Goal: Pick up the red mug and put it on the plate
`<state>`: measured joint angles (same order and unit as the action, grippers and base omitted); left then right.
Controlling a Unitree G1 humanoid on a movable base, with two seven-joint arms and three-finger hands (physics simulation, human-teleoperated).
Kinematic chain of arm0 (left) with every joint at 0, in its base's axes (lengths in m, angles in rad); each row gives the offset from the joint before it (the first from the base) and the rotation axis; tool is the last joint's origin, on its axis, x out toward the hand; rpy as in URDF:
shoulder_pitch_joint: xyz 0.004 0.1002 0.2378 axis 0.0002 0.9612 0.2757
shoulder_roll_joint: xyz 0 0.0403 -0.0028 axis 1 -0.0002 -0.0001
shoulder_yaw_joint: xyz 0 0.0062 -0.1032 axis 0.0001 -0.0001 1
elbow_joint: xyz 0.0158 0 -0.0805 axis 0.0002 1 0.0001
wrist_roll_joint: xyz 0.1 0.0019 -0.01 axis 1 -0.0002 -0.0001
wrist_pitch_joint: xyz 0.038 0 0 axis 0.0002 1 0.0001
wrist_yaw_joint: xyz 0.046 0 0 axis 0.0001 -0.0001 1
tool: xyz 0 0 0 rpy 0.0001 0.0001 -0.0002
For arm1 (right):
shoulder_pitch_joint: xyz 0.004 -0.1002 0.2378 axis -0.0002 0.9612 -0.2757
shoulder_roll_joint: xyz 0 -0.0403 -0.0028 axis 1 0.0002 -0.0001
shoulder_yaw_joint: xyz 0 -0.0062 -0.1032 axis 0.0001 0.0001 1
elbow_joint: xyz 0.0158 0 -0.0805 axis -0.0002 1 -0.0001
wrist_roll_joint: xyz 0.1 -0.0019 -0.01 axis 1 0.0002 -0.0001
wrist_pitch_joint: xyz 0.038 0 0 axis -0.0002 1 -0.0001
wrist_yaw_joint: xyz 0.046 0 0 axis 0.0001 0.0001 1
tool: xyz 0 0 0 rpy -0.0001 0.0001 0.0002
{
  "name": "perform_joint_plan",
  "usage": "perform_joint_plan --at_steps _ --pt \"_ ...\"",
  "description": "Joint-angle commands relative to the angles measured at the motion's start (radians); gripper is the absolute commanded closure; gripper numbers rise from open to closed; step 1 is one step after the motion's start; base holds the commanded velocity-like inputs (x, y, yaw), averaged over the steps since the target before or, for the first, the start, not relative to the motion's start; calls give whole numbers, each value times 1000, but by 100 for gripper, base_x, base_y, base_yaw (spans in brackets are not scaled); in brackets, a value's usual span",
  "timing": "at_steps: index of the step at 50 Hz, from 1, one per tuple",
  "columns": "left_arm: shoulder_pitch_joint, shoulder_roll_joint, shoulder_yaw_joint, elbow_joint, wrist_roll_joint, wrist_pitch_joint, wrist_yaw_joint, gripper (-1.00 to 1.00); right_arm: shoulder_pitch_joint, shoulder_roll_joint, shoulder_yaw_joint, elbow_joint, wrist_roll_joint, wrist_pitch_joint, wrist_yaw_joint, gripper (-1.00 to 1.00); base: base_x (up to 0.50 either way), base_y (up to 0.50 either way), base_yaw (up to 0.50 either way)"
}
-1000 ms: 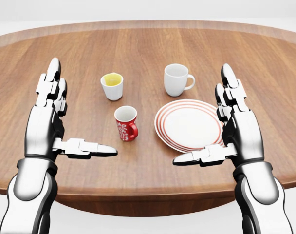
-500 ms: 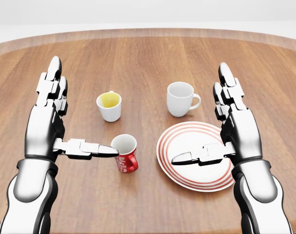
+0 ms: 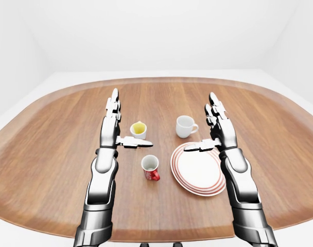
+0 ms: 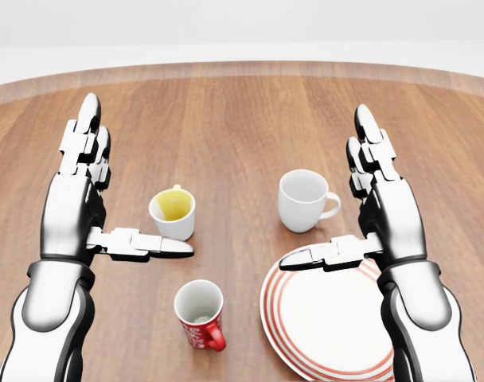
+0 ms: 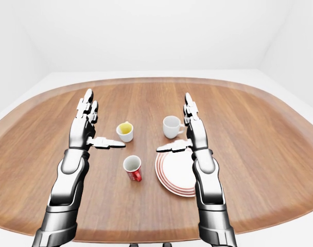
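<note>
Two hands hover above the oval wooden surface (image 4: 242, 119), neither touching anything: our left hand (image 4: 95, 199) and our right hand (image 4: 369, 207) both stand released, fingers straight and thumbs pointing inward. The glossy red mug with a white interior (image 4: 201, 314) stands upright low in the head view, just left of centre, below the left thumb and apart from it. The white plate with red rings (image 4: 329, 318) lies at lower right, near the mug but not touching. A small white cup with yellow contents (image 4: 173, 212) and a plain white handled mug (image 4: 304, 200) sit higher up. We judge the reach has not begun; next, a hand must drop and close round the red mug.
</note>
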<state>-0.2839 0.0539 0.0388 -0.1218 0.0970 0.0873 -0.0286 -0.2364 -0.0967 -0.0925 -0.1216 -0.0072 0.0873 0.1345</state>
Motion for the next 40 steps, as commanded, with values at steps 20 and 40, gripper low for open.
perform_joint_plan --at_steps 20,40 --pt "6 -2 -1 -3 1 0 0 -100 -4 -1 2 7 -6 0 4 -100 38 0 0" --pt "9 1 3 -9 -4 0 -2 -100 -40 -18 28 51 -64 0 88 -100 23 0 0"
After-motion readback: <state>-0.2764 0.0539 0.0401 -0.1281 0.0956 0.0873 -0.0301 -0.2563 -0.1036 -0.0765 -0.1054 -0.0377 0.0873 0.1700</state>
